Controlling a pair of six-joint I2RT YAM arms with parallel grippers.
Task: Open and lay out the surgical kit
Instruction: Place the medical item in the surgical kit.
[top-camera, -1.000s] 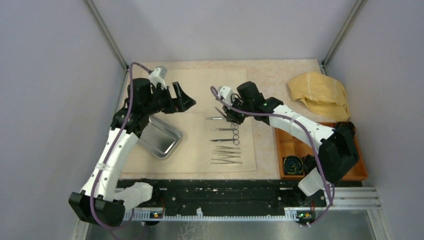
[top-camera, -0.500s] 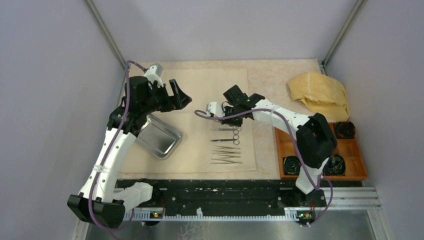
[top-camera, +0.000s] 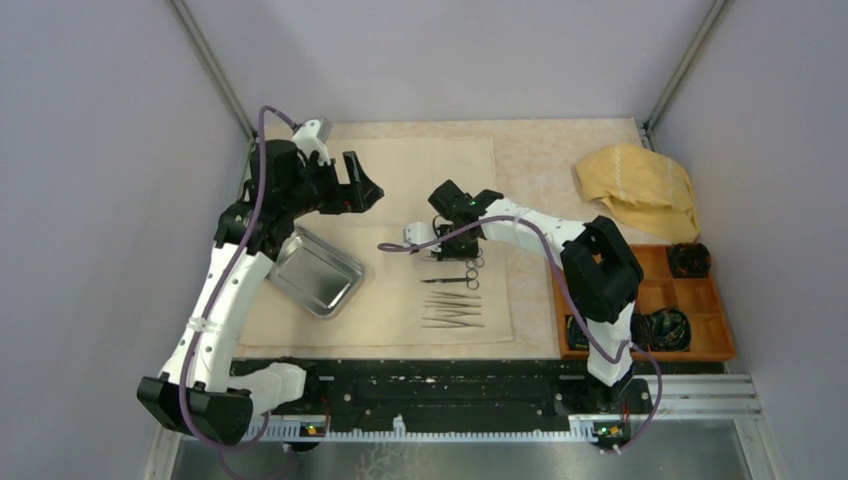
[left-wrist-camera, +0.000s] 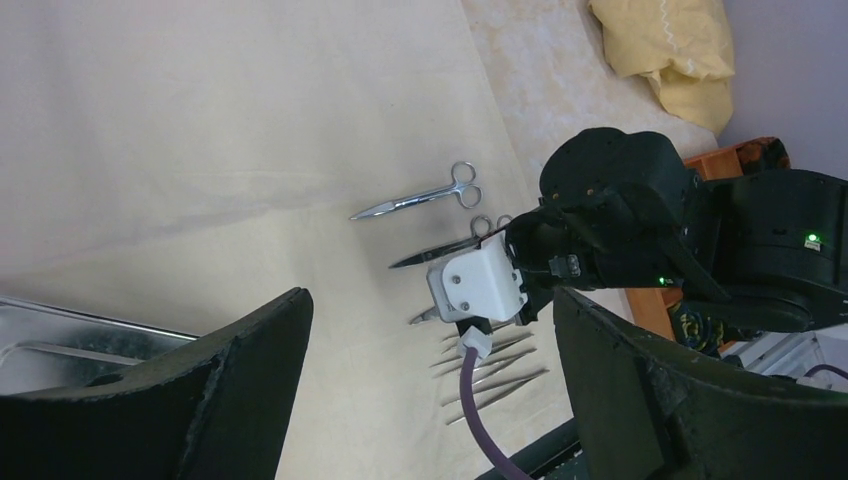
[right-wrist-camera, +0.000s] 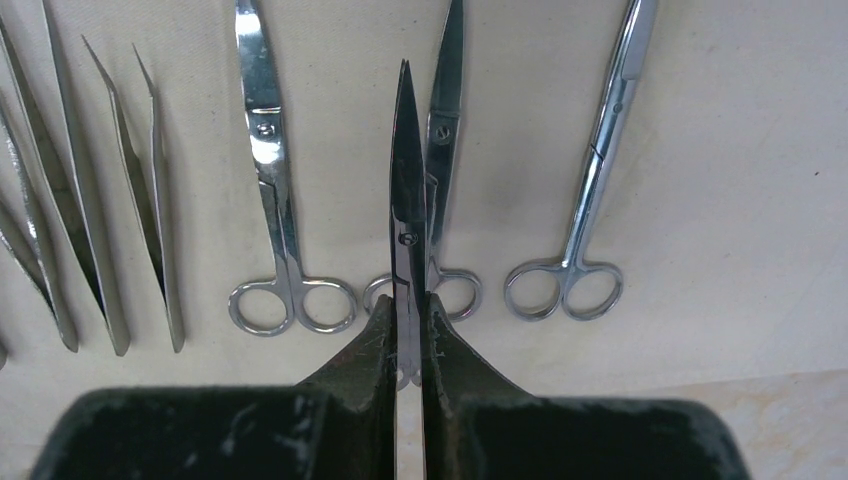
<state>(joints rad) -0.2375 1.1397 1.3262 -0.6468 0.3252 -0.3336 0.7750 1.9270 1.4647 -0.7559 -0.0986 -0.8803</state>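
Note:
The pale cream cloth (top-camera: 420, 170) lies spread flat on the table. The steel tray (top-camera: 315, 272) rests on its left part, under my left arm. Three scissors (right-wrist-camera: 275, 200) lie side by side on the cloth, with several tweezers (right-wrist-camera: 130, 200) beside them. My right gripper (right-wrist-camera: 408, 310) is shut on another pair of scissors (right-wrist-camera: 405, 180), held edge-on just above the middle pair (right-wrist-camera: 447, 130). In the top view this right gripper (top-camera: 455, 240) hangs over the instrument row (top-camera: 455, 281). My left gripper (top-camera: 362, 185) is open and holds nothing, raised above the cloth left of the row.
An orange compartment box (top-camera: 650, 290) with black coils stands at the right, and a mustard-yellow cloth (top-camera: 640, 190) lies bunched behind it. A black rail (top-camera: 440, 385) runs along the near edge. In the left wrist view, the right arm's wrist (left-wrist-camera: 620, 210) is close ahead.
My right arm has swung left and turned its wrist, bringing the held scissors down over the row on the cloth. The left gripper has shifted only slightly and stays open.

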